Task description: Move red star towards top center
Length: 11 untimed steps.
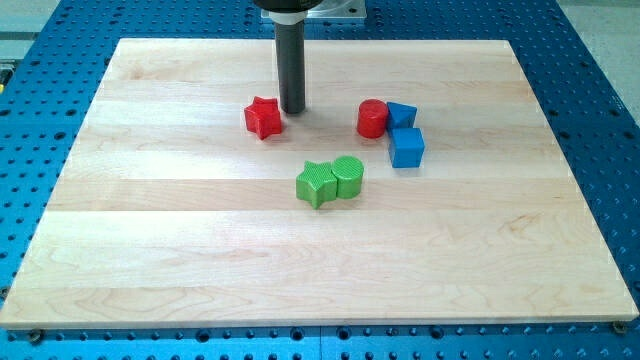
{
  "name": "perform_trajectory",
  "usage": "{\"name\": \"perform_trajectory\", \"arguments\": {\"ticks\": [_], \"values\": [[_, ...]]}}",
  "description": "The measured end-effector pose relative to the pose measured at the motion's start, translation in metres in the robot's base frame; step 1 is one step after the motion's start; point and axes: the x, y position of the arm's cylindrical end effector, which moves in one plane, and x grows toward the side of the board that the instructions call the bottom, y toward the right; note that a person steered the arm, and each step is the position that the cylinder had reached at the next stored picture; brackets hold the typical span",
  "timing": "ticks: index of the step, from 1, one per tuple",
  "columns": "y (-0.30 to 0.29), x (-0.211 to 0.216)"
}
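The red star (263, 118) lies on the wooden board (150, 230), left of the board's centre and in its upper half. My tip (292, 109) stands just to the star's right and slightly toward the view's top, very close to it; I cannot tell whether they touch. The rod rises straight up from the tip to the view's top edge.
A red cylinder (372, 119) sits to the right of the tip, with a blue block (402, 114) touching it and a blue cube (407, 147) just below that. A green star-like block (316, 184) and a green cylinder (348, 176) sit together below centre.
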Motion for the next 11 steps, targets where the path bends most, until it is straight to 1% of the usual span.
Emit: {"name": "perform_trajectory", "arguments": {"ticks": [1, 2, 3, 4, 5, 6, 7, 8, 9, 10, 11], "values": [[0.0, 0.0], [0.0, 0.032], [-0.008, 0.037], [-0.038, 0.066], [-0.04, 0.087], [-0.045, 0.068], [-0.065, 0.058], [-0.092, 0.058], [-0.111, 0.046], [-0.067, 0.012], [-0.012, -0.013]]}}
